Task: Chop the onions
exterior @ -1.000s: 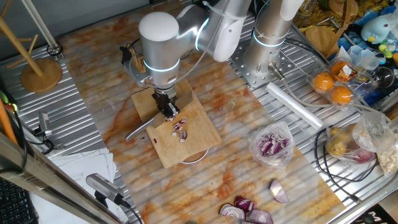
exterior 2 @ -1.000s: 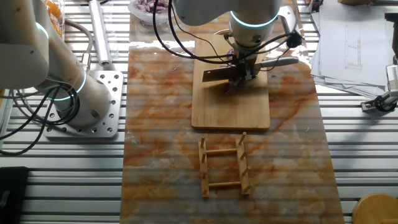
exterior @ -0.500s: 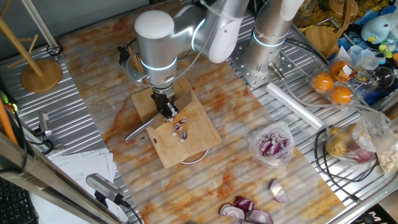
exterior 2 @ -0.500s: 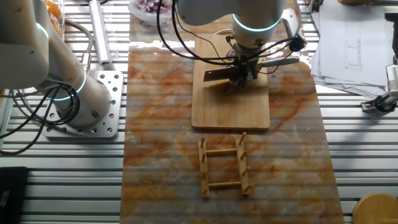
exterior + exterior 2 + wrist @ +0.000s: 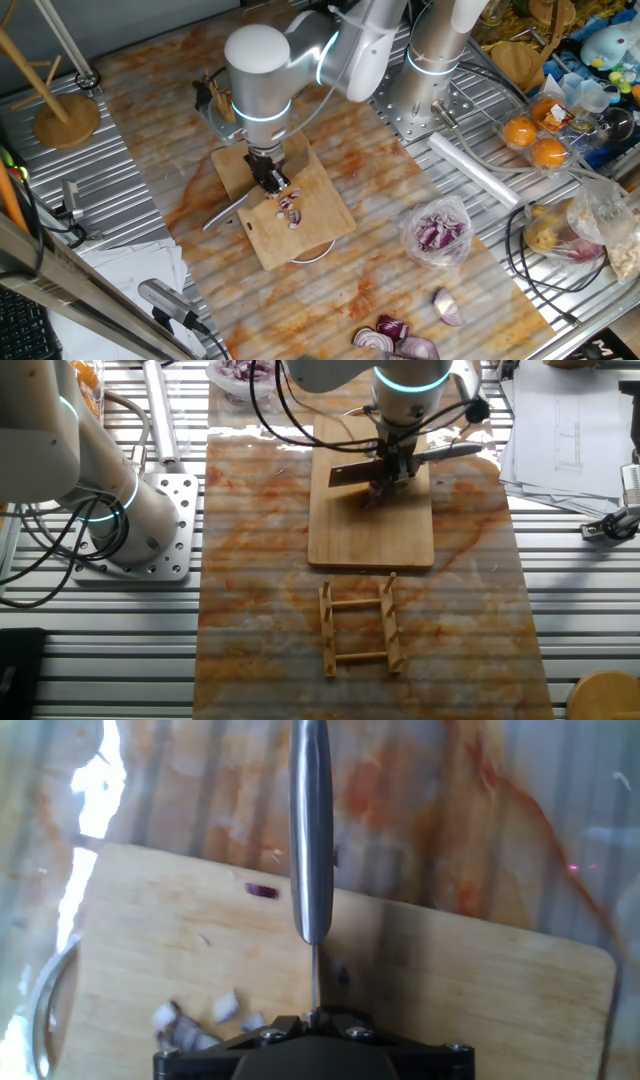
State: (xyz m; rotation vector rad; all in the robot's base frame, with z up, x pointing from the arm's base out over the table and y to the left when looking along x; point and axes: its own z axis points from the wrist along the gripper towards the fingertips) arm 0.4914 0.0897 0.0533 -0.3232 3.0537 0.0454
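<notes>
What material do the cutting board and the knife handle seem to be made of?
The cutting board looks like pale wood or bamboo with a matte finish: a faint grain shows. The knife handle looks like smooth, shiny metal, probably steel: it is grey with bright reflections.

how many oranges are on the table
3 in one fixed view: two side by side in clear packaging at the right edge, and one just behind them. More may be hidden in the clutter there.
</notes>
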